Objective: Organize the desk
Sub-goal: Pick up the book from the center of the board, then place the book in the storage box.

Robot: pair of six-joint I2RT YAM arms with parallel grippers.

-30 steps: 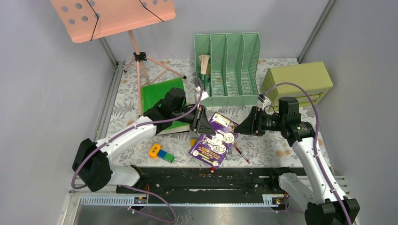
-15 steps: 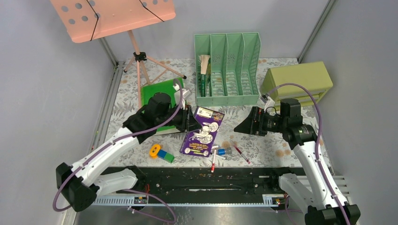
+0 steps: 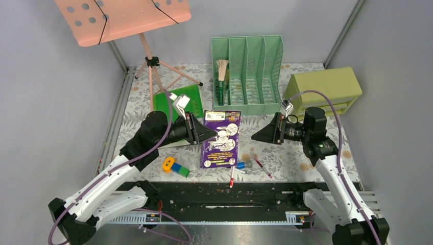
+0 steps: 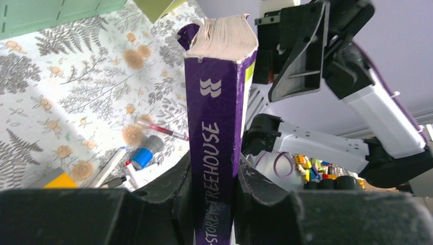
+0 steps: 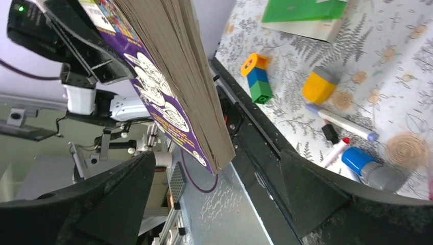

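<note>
A purple paperback book [image 3: 220, 139] hangs above the desk [image 3: 293, 153], with my left gripper [image 3: 203, 133] shut on its spine edge. In the left wrist view the purple spine [image 4: 214, 127] stands upright, pinched between both fingers of the left gripper [image 4: 214, 204]. My right gripper [image 3: 257, 135] hovers open just right of the book and touches nothing. The right wrist view shows the book's page edge [image 5: 173, 76] ahead of the wide-spread right gripper [image 5: 214, 199], apart from both fingers. The fern-printed desk [image 5: 398, 76] lies below.
On the cloth lie a green book [image 3: 178, 99], toy blocks [image 3: 174, 167], markers [image 3: 232, 174], a red pen [image 3: 263, 166] and a blue-capped tube [image 3: 244, 165]. A green file rack [image 3: 247, 74], an olive drawer box [image 3: 324, 88] and a pink music stand [image 3: 122, 18] stand at the back.
My left arm has drawn back to the left, carrying the book up and squaring it. The right jaws spread wider, and the book now sits farther from them.
</note>
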